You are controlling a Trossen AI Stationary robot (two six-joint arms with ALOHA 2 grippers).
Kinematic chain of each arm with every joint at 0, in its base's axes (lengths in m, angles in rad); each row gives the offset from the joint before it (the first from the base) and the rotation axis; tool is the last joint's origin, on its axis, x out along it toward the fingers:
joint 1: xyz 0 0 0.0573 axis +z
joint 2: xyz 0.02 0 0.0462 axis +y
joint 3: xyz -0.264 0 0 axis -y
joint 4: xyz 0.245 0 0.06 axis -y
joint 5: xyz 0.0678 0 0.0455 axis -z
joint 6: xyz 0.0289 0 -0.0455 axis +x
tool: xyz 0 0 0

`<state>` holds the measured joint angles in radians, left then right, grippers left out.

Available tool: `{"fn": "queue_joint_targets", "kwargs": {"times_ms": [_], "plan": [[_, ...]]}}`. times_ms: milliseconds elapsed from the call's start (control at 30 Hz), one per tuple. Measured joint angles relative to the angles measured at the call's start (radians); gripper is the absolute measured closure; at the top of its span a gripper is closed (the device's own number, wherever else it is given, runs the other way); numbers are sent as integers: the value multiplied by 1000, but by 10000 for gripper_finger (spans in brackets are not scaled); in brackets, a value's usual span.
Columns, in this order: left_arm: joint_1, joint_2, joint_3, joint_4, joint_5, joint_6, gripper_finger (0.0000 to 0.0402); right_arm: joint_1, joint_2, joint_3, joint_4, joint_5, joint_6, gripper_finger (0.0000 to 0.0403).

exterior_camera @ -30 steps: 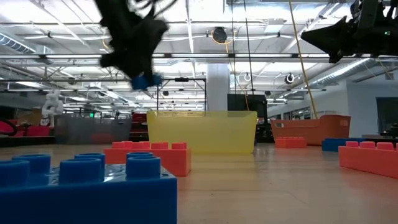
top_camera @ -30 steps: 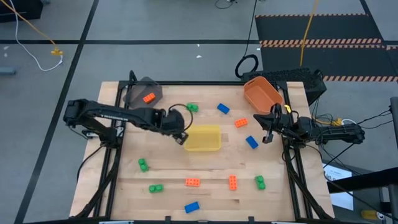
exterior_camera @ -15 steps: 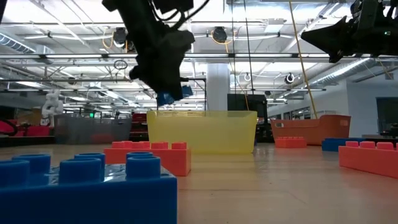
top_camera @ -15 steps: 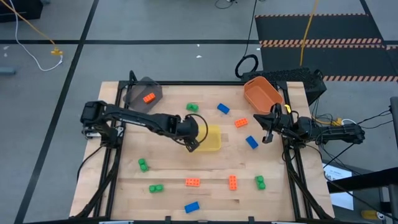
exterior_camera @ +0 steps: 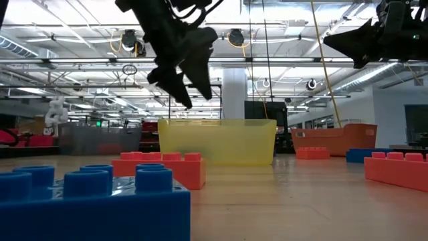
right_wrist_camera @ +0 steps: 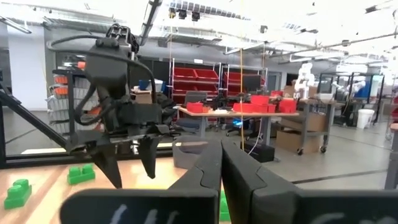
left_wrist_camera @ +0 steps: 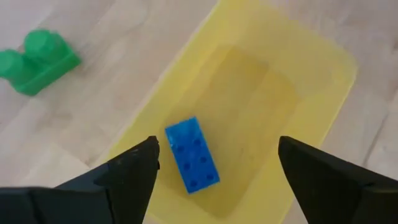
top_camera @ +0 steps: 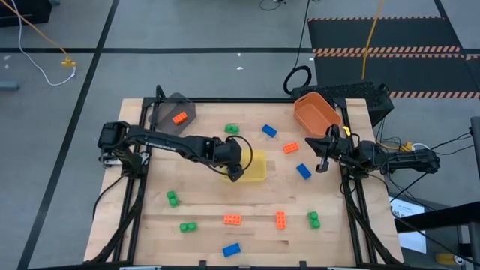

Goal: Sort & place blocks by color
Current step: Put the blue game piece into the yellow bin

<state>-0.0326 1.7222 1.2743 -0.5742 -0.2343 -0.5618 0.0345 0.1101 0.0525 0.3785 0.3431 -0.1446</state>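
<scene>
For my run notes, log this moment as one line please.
left gripper: above yellow bin, fingers open | blue block: lying in yellow bin | right gripper: waiting by orange bin, fingers shut

The wooden counter (top_camera: 202,210) carries a yellow bin (top_camera: 255,166) at its middle, a grey bin (top_camera: 166,112) and an orange bin (top_camera: 315,112) at the far corners, and orange, green and blue blocks (top_camera: 232,220) scattered around them
</scene>
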Motion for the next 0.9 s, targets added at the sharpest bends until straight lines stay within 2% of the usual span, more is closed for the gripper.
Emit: {"fn": "queue_joint_targets", "kwargs": {"times_ms": [167, 267, 367, 500, 600, 667, 800, 900], "plan": [[0, -13, 131, 11, -34, 183, 102, 0, 0, 0, 29, -39, -85, 403], [9, -22, 176, 115, -62, 332, 123, 0, 2, 0, 26, -60, -68, 403], [49, -32, 158, 283, -1, 438, 145, -1, 18, 0, 20, -56, -51, 399], [134, -30, 76, 467, 171, 475, 170, -2, 52, 0, 71, -24, -27, 370], [184, -30, -11, 647, 283, 470, 182, -2, 82, 0, 131, 40, -21, 332], [207, -45, -75, 769, 343, 464, 185, -2, 103, 16, 103, 77, -13, 302], [237, -103, -212, 994, 373, 476, 186, -12, 173, 130, -90, 133, 43, 252], [260, -161, -311, 1104, 371, 471, 186, -28, 267, 241, -216, 156, 55, 230]]}}
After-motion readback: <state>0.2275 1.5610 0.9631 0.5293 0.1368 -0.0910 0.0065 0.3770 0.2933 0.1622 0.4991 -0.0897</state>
